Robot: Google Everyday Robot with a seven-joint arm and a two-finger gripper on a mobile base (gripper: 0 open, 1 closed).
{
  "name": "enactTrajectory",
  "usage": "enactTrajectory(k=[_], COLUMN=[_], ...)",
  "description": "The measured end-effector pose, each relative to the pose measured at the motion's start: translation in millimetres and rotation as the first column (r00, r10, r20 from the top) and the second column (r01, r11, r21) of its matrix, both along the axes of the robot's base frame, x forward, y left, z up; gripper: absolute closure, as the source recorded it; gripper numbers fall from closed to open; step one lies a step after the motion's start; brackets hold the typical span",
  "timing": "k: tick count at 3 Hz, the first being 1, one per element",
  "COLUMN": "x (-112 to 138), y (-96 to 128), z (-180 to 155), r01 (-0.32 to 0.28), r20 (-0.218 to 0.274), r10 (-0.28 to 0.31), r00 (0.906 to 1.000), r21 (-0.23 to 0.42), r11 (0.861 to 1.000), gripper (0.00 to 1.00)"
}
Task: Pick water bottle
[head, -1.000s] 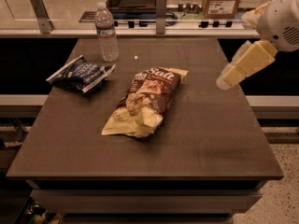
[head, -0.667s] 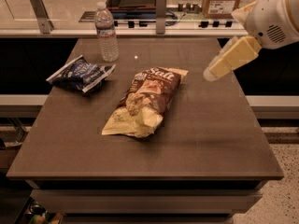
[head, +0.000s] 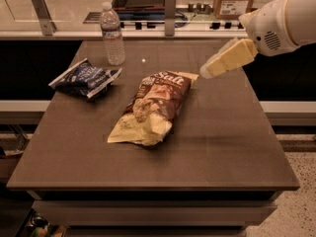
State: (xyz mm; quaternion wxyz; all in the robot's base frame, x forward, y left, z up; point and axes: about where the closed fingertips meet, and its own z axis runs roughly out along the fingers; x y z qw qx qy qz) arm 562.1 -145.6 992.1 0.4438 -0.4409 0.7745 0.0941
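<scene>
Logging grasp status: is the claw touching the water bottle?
No, the claw hovers beside the brown chip bag, well right of the upright water bottle.

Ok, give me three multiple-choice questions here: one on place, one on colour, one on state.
1. The water bottle stands on the table's: A centre, B far left, C near right corner.
2. The chip bag nearest the bottle is: A blue, B red, C green.
3. The bottle is: A tipped over, B lifted off the table, C upright.
Answers: B, it stands by the far left edge; A, its wrapper is dark blue; C, it stands cap up, while the gripper hangs above the table's right side, apart from it.
</scene>
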Motion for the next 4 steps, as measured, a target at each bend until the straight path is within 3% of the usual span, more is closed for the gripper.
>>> enactTrajectory(k=[1, 2, 3, 4], x=[31.8, 31.7, 39.3, 61.1], y=[34.4, 34.4, 43.0, 69.8], z=[15.6, 15.6, 12.1, 8.6], r01=[0.083, 0.082, 0.091, 0.071], r20=[0.035, 0.036, 0.053, 0.098], r10=[-0.082, -0.082, -0.092, -0.081], r00=[0.996, 0.996, 0.9943, 0.9919], r21=[-0.014, -0.014, 0.027, 0.107], r11=[0.996, 0.997, 0.996, 0.992], gripper=[0.0, 0.0, 0.0, 0.0])
